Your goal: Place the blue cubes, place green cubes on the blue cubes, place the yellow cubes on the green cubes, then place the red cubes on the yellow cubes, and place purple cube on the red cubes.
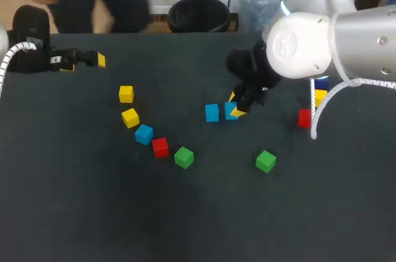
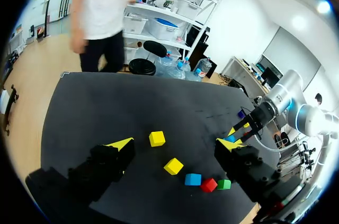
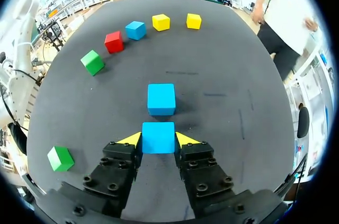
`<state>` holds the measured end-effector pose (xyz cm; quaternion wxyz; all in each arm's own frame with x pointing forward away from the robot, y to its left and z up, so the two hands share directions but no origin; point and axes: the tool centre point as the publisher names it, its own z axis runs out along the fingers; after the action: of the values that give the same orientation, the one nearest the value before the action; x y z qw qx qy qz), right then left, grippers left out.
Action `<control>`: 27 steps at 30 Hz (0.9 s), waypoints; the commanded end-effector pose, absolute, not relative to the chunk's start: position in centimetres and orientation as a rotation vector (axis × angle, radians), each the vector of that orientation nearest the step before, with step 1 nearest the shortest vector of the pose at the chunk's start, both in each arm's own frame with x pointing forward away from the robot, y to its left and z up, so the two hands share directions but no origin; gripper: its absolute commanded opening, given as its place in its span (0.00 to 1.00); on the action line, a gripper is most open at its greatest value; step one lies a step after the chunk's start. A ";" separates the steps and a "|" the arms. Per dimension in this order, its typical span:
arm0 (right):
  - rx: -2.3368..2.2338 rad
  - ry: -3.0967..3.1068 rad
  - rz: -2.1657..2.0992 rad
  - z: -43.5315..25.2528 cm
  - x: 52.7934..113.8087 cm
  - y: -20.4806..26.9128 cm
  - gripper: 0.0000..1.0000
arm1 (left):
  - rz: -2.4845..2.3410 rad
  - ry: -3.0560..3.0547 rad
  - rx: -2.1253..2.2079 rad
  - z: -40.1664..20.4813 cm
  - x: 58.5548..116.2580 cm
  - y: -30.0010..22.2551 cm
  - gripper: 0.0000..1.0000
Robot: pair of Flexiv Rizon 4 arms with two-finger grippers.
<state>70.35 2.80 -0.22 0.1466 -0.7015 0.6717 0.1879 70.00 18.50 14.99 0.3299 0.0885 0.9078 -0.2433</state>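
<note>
Step in hand, by the look of it: the very first, laying out the blues. R gripper [image 3: 158,140] is low over the table [image 1: 74,212], w/ a blue cube [image 3: 158,136] btwn its yellow tips. Can't tell if the cube rests on the table. Just ahead, near but w/ a gap, lies the 2nd blue [image 3: 161,99], squarely in line.

Next move prob: lower till the cube rests, let go, lift straight up so it isn't dragged or knocked into its neighbour. Then go for the 3rd blue [image 1: 144,134].

Tool: R gripper pinches the blue cube, one tip on each side face, jaws only as wide as the cube. Nothing else touches it.

Further out: a green [image 1: 266,161] sits alone nearer the robot, and a 2nd red [image 1: 304,117] is by the R arm's cable. The 3rd blue sits in a curved row w/ the other green [image 1: 184,157], a red [image 1: 161,147], a yellow [image 1: 130,117] and a far yellow [image 1: 126,93].

Farthest: L gripper [image 2: 175,142] hangs at the far left of the table, tips spread wide, holding nothing, well apart from the blues
</note>
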 end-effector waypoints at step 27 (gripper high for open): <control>-2.017 1.934 0.560 -0.6 70.5 2.8 0.00 | -0.636 2.374 0.231 15.0 70.0 18.5 1.00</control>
<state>70.32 2.72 -0.55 0.1455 -0.6999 0.6724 0.1919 70.00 18.50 14.99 0.3299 0.0885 0.9078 -0.2433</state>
